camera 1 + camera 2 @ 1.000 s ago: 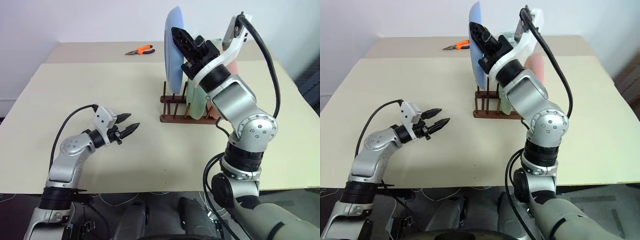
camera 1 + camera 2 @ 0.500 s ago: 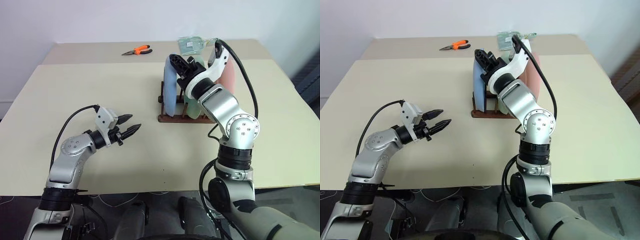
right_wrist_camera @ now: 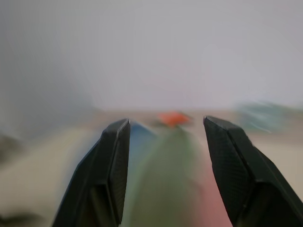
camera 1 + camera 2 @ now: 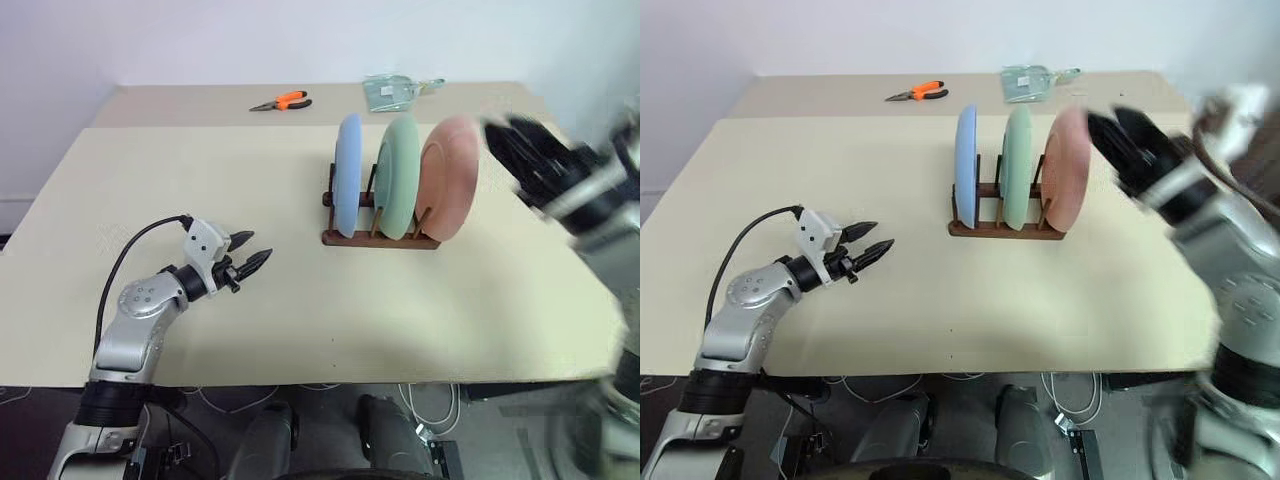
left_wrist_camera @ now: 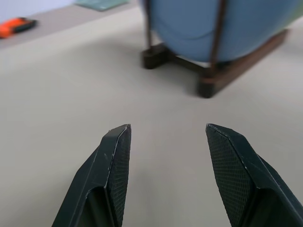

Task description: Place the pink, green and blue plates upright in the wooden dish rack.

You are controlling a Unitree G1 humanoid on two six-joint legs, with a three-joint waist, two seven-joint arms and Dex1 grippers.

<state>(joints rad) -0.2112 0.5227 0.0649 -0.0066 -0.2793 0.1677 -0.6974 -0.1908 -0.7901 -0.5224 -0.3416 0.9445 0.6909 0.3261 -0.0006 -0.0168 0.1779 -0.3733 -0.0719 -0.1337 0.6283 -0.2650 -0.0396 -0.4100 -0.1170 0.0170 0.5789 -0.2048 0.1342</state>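
The left tool (image 4: 258, 249) hangs just above the tabletop (image 4: 200, 180) at about eight o'clock from the wooden dish rack (image 4: 378, 236), well apart from it. Its two black fingers (image 5: 115, 156) stand apart with only bare tabletop between them; it grips nothing and points toward the rack's near end.

At the far edge of the tabletop, around eleven o'clock from the rack, lies a pair of orange-handled pliers (image 4: 280, 101). A clear greenish packet (image 4: 395, 91) lies at roughly twelve o'clock from the rack, also near the far edge.

The rack sits slightly right of the tabletop's middle. All three plates stand upright on edge in it, side by side between its thin pegs. The blue plate (image 4: 347, 186) takes the leftmost place, the green plate (image 4: 399, 176) the middle, and the pink plate (image 4: 448, 177) the rightmost. The three stand roughly parallel with small gaps between them, the pink one showing more of its face than the other two.

The right tool (image 4: 513, 150) is at about three o'clock from the pink plate, raised off the tabletop and streaked with blur. In the right wrist view its fingers (image 3: 115, 161) are spread with a wide gap and nothing sits between them; it is released and clear of the plates.
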